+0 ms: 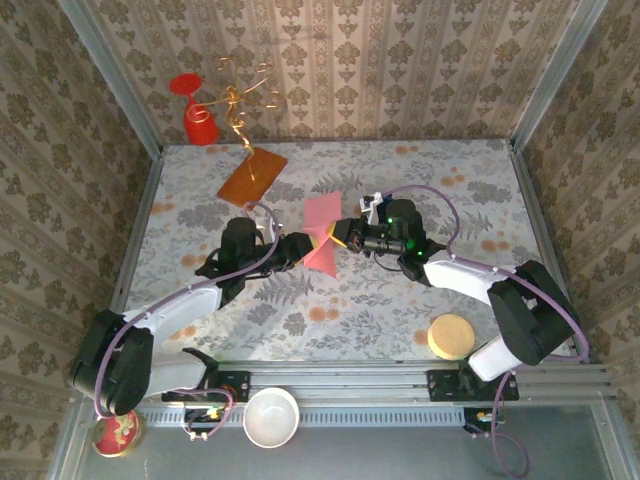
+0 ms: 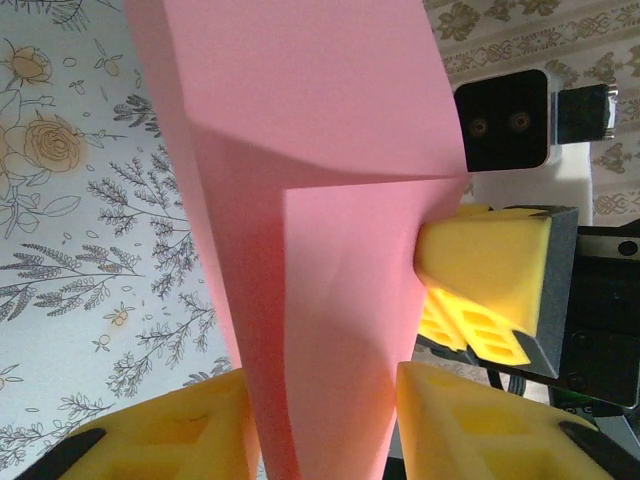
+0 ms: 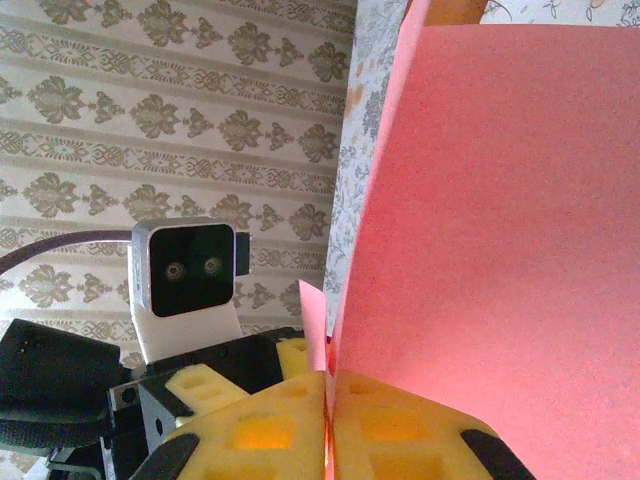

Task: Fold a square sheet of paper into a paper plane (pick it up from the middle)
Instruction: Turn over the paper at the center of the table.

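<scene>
- The sheet of paper (image 1: 322, 232) is pink-red and held up off the table, standing on edge in the gap between the two grippers' fingertips. In the left wrist view a raised fold runs across it, so it is creased and no longer flat.
- The right gripper (image 3: 328, 398) is closed on the paper. Its two yellow fingers (image 3: 400, 430) meet with the sheet's edge pinched thin between them.
- The left gripper (image 2: 325, 425) faces it from the other side. Its yellow fingers (image 2: 170, 440) stand some way apart, with the folded paper running up between them and close against both. I cannot tell whether they press on it.
- The two sets of fingertips are just beside each other, with only the paper between.
- An orange-brown board (image 1: 252, 176) lies flat on the floral tablecloth (image 1: 430, 180), past the left gripper's fingertips and off to its outer side.
- Farther that way, by the back wall, are a red cup (image 1: 199, 126) and a gold wire ornament (image 1: 240, 100).
- Behind the right gripper, near that arm's base, lies a round tan disc (image 1: 450, 336).
- A white bowl (image 1: 271, 416) sits behind both wrists, at the near rail.
</scene>
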Robot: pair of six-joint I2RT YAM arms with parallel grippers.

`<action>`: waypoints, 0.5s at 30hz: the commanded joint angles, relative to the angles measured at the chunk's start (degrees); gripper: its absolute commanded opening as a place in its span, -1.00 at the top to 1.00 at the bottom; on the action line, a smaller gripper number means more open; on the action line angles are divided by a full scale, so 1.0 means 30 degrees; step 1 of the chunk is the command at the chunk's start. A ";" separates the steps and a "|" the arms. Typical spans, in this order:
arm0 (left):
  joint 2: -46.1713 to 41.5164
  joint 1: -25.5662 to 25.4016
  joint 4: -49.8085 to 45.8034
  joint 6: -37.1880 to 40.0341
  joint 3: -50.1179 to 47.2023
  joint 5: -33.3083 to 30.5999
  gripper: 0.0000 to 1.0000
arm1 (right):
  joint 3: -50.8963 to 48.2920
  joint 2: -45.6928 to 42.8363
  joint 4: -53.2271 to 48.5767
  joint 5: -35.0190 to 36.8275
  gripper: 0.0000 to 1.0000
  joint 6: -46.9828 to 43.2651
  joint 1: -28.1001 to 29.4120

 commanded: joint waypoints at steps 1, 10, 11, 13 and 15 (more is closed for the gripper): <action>-0.0381 0.0147 0.0779 -0.0055 -0.0223 0.0058 0.24 | -0.0212 -0.0580 -0.0093 -0.0393 0.73 0.0092 -0.0164; -0.0078 0.0161 0.1549 -0.0099 -0.0422 0.0233 0.52 | -0.0410 -0.0675 -0.0705 -0.0247 0.64 -0.0010 -0.0288; -0.0035 0.0161 0.1549 -0.0097 -0.0415 0.0260 0.55 | -0.0439 -0.0725 -0.0789 -0.0219 0.63 -0.0012 -0.0339; 0.0107 0.0190 0.1510 -0.0052 -0.0356 0.0293 0.61 | -0.0519 -0.0856 -0.1041 -0.0082 0.58 -0.0090 -0.0424; 0.0241 0.0190 0.1506 -0.0002 -0.0356 0.0291 0.67 | -0.0586 -0.1067 -0.1557 0.0163 0.50 -0.0309 -0.0521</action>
